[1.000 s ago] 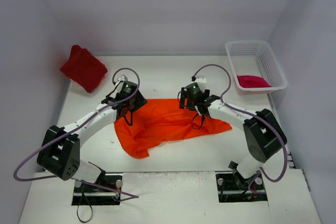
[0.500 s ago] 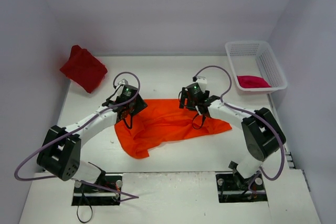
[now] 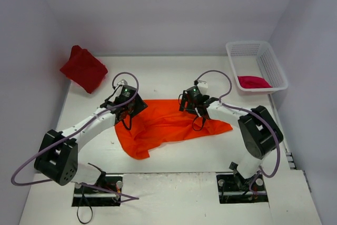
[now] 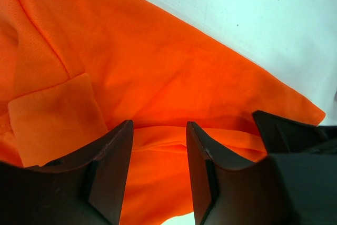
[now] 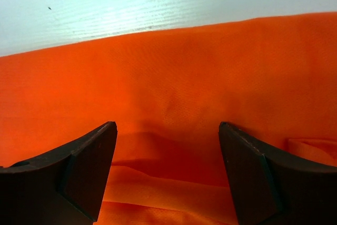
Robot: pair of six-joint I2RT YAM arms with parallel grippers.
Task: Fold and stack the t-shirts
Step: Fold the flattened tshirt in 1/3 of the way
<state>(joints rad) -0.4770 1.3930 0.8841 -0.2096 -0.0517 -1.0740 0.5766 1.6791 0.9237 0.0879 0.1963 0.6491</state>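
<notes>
Passage is left over the tabletop point(image 3: 168, 77) beyond the orange t-shirt point(image 3: 168, 125), flanked by the dark red t-shirt point(image 3: 84, 68) and the mesh basket point(image 3: 256, 51).

Pink t-shirt point(image 3: 253, 81) inside basket point(image 3: 261, 89)

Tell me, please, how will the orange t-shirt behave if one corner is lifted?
Probably floppy: the orange t-shirt lies wrinkled with folds, so it should drape and hang. It likely weighs little, since the cloth looks thin. Lying flat, it should not roll.
</notes>
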